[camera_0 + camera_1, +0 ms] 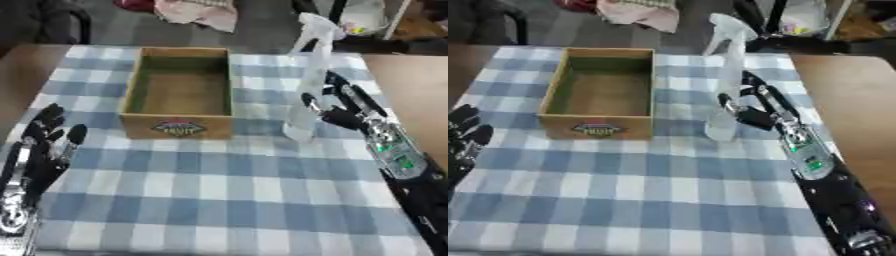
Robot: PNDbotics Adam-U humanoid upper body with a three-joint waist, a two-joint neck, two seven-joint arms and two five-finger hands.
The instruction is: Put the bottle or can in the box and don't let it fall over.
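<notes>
While the right hand (337, 112) reaches in from the right side, its fingers and thumb are open beside the lower body of a clear spray bottle (308, 95), which stands upright on the blue-and-white checked tablecloth (219, 185). The bottle's base rests on the cloth. Its white trigger head is at the top, towards the far edge of the table. Just to the left of the bottle sits an open wooden box (179, 92), with a printed label on its near wall; bottle and box are close together but apart. At the lower left, the left hand (42, 145) is held above the cloth with its fingers straight and pointing up, holding nothing, well apart from the box.
</notes>
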